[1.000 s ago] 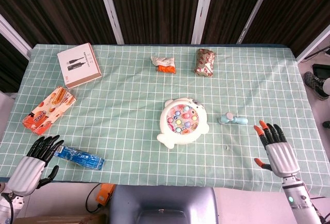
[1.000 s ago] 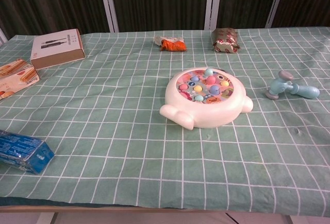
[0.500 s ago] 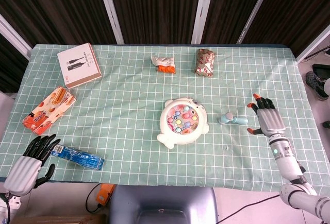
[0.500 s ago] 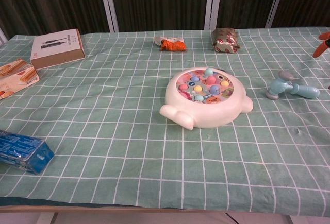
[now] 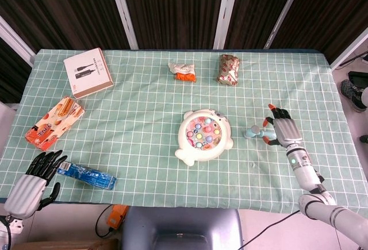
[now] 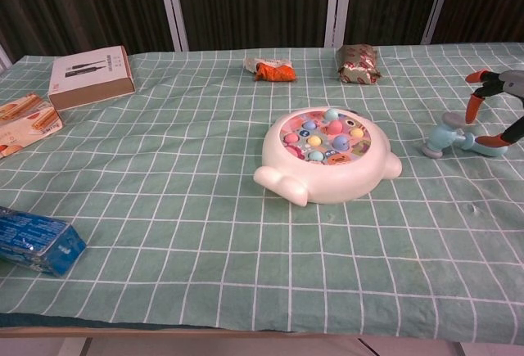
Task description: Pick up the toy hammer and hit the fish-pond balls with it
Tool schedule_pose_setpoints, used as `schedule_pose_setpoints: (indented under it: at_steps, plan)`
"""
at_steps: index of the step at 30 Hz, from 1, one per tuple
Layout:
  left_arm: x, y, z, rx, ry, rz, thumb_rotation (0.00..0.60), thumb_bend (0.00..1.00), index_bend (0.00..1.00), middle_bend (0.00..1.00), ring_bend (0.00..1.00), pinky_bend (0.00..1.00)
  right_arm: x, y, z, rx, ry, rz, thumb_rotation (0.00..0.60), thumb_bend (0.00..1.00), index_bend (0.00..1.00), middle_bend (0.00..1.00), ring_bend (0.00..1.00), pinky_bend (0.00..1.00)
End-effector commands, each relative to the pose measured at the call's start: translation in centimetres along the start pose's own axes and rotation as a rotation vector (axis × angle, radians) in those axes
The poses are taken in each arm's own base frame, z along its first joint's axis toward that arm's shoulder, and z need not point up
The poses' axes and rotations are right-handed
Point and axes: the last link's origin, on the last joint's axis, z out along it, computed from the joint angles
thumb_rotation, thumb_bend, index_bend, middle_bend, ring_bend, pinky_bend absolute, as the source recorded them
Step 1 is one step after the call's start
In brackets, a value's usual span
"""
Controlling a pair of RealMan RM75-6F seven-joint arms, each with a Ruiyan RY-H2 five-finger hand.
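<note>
my right hand point(image 5: 283, 130) hovers over the handle of the blue toy hammer point(image 6: 453, 137), fingers spread, gripping nothing. the hammer lies on the green checked tablecloth point(image 5: 144, 118), its head toward the white fish-pond toy point(image 5: 203, 136) with its coloured balls point(image 6: 324, 136), just to that hand's left. my left hand point(image 5: 34, 181) hangs at the table's near-left edge, fingers apart, beside a blue packet point(image 5: 88, 175). dark slatted panels point(image 5: 172, 6) back the room.

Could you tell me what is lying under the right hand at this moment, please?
The toy hammer lies on the table under the open right hand. Its head shows toward the fish-pond toy; the hand covers part of the handle.
</note>
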Motion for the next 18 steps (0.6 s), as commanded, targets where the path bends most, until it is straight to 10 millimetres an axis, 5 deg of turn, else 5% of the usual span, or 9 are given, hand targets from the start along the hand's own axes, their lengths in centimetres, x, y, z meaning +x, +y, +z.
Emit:
schedule_pose_setpoints:
  at_steps: [1,6,18]
  plan:
    - [0.07,-0.06,-0.02,0.001,0.002,-0.002,0.6,0.6,0.0,0.0,0.0,0.0,-0.33,-0.49,0.18,0.012,-0.009,0.003,0.6,0.48,0.57,0.0,0.0,0.0]
    - [0.2,-0.13,-0.08,0.0,0.006,-0.006,0.6,0.69,0.0,0.0,0.0,0.0,-0.48,-0.69,0.23,0.015,-0.006,-0.002,0.6,0.49,0.59,0.0,0.0,0.0]
    - [0.26,-0.15,-0.17,-0.002,0.008,-0.009,0.6,0.7,0.0,0.0,0.0,0.0,-0.73,-1.22,0.75,0.009,-0.011,0.0,0.6,0.51,0.6,0.0,0.0,0.0]
